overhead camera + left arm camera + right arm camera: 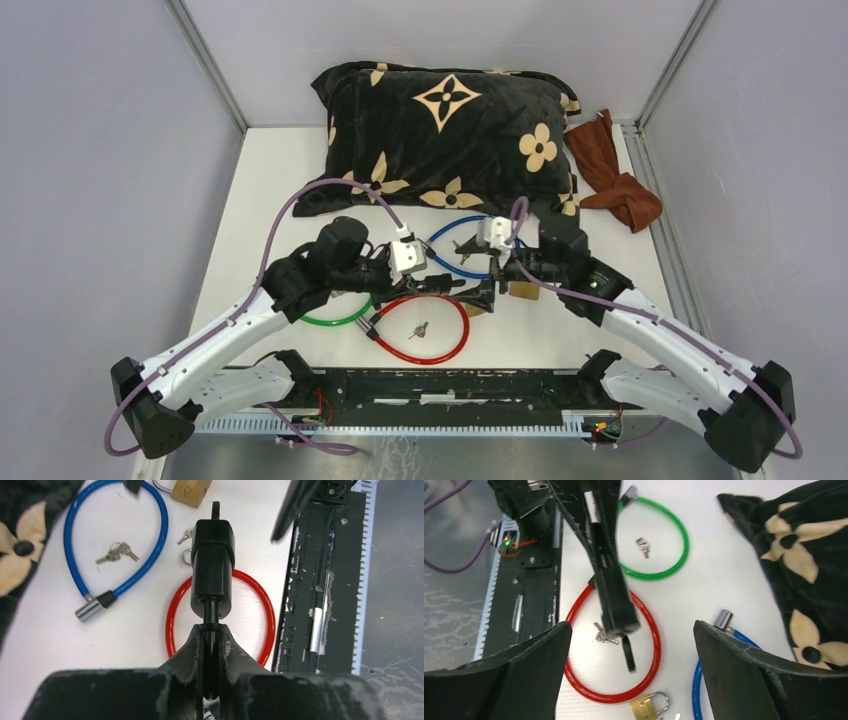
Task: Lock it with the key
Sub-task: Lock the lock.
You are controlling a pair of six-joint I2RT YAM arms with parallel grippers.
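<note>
My left gripper [211, 630] is shut on the thin stem of a black cylinder lock [212, 565], holding it above the table over the red cable loop [266, 615]. A black-headed key [215, 509] sticks out of the lock's far end. In the right wrist view that key [628, 654] hangs from the lock [616, 600] between the wide-apart fingers [524, 665] of my right gripper [631, 652], which is open and touches nothing. From above, the left gripper [415, 289] and right gripper [508, 268] face each other at the table's middle.
A brass padlock [647, 706] lies beside the red loop [455, 345]. A green cable lock [679, 545] and a blue cable lock [150, 555] lie nearby, each with small keys [117, 552] inside. A black patterned pillow [450, 130] and brown cloth [615, 175] sit at the back.
</note>
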